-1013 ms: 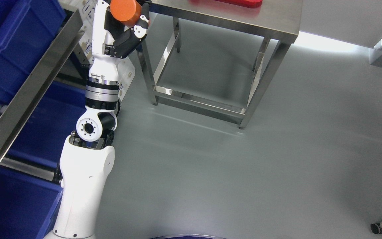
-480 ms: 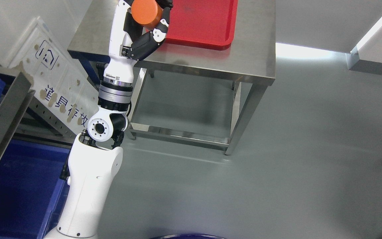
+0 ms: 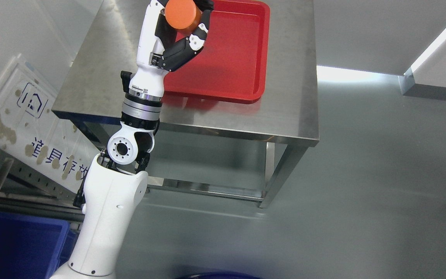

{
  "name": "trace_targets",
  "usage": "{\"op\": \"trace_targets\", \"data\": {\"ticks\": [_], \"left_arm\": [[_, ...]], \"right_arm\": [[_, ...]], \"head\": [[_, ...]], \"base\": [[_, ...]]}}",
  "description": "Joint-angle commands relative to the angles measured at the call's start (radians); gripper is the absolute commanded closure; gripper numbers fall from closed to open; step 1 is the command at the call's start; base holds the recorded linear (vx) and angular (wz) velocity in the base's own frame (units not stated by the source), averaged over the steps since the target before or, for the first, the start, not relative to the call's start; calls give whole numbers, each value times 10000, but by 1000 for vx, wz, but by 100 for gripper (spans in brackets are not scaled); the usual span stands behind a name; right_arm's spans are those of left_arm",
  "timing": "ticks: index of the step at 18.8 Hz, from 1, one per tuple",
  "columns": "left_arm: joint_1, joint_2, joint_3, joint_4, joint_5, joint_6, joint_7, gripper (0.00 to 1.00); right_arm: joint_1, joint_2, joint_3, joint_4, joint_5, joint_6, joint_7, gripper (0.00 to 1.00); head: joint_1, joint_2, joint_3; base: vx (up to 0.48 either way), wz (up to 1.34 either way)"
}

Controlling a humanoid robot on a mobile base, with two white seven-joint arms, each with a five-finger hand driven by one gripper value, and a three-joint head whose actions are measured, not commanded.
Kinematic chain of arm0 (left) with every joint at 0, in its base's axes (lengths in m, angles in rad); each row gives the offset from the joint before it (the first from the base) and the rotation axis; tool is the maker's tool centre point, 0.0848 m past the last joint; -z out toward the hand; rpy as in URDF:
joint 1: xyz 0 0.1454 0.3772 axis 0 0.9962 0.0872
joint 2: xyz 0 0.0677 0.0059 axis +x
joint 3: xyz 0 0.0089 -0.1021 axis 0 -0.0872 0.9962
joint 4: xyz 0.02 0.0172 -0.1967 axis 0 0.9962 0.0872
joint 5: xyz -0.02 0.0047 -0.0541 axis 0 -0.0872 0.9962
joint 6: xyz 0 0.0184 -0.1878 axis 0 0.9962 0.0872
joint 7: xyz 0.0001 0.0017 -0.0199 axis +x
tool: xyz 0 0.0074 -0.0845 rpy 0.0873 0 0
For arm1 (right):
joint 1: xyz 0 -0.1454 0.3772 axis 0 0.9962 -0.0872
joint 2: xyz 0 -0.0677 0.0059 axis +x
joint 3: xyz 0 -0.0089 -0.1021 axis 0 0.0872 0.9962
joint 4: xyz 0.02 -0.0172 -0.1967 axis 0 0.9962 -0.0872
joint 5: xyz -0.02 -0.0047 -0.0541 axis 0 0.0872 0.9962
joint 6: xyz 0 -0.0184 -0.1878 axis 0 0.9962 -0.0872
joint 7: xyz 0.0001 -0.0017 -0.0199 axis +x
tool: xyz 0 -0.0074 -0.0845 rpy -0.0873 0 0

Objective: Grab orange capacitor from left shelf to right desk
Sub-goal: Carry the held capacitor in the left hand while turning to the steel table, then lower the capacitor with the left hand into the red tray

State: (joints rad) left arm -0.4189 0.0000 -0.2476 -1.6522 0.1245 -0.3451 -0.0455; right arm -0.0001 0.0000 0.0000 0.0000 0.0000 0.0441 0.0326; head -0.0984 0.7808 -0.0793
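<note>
I have the left hand [image 3: 180, 29] clamped around the capacitor [image 3: 182, 14], flat end facing the camera, over the far-left part of the tray [image 3: 242, 58] on the table [image 3: 289, 112]; release looks nearly straight down.

One orange capacitor [image 3: 182, 14], one red tray [image 3: 242, 58], one steel table [image 3: 292, 100], one blue bin [image 3: 18, 248] at near left, one robot arm [image 3: 107, 217].

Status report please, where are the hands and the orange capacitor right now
Left hand shut on the orange cylindrical capacitor, held above the red plastic tray on the steel desk. Right arm not in view. Tray bare beneath; nothing in the way.
</note>
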Motion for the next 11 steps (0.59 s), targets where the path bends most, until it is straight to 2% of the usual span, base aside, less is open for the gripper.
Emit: {"op": "trace_targets", "data": {"ticks": [1, 8, 11], "left_arm": [[-29, 175, -453, 1, -3, 106, 26, 96], [-275, 175, -868, 17, -34, 1807, 56, 96], [-61, 175, -837, 1, -49, 1857, 41, 96]], "right_arm": [[16, -175, -107, -337, 0, 4, -3, 0], [16, -175, -107, -337, 0, 4, -3, 0], [16, -175, -107, -337, 0, 4, -3, 0]], "head": [[0, 0, 0], [0, 1, 0], [0, 1, 0]], "base": [[306, -51], [216, -30], [99, 0]]}}
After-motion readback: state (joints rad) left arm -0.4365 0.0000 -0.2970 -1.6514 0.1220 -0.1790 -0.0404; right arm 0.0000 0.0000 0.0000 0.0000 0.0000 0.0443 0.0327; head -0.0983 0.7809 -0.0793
